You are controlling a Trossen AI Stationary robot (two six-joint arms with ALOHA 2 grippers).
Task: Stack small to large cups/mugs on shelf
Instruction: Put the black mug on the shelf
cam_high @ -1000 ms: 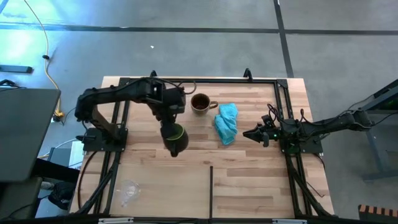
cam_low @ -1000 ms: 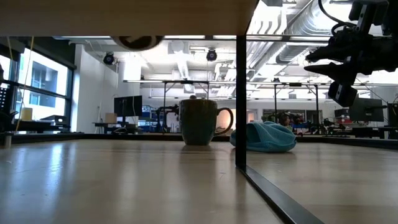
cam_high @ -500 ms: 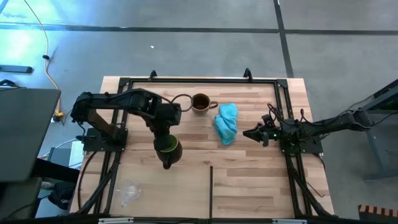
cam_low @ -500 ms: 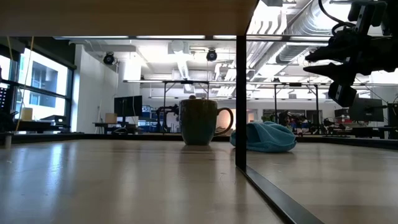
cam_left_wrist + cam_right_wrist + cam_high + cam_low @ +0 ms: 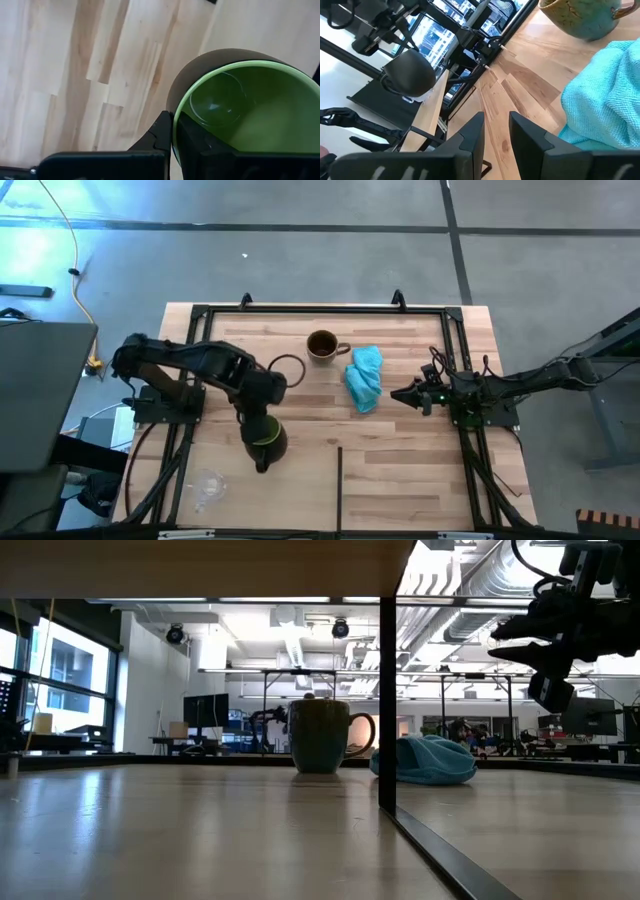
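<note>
My left gripper (image 5: 258, 420) is shut on the green mug (image 5: 268, 442), dark outside and green inside, above the pale wooden shelf (image 5: 400, 480) left of its dark seam (image 5: 340, 480). The brown mug (image 5: 322, 345) stands on its base at the far middle; it also shows in the low view (image 5: 320, 735). The tiny clear cup (image 5: 207, 486) stands at the near left. My right gripper (image 5: 408, 395) hovers narrowly open and empty, right of the light-blue cloth (image 5: 365, 377). My left gripper holds the green mug by its rim (image 5: 172, 131), one finger inside the mug (image 5: 192, 145) and one outside (image 5: 161, 135). The mug is lifted clear of the wood and tilted, its mouth turned toward the wrist.
Black frame rails (image 5: 185, 380) run along the left, right and far sides of the table. The cloth lies between the brown mug and my right gripper. Bare wood lies right of the seam, at the near right.
My left gripper has carried the green mug toward the table's near edge, away from the brown mug, holding it lifted clear all the while. The mug has left the top of the low view.
</note>
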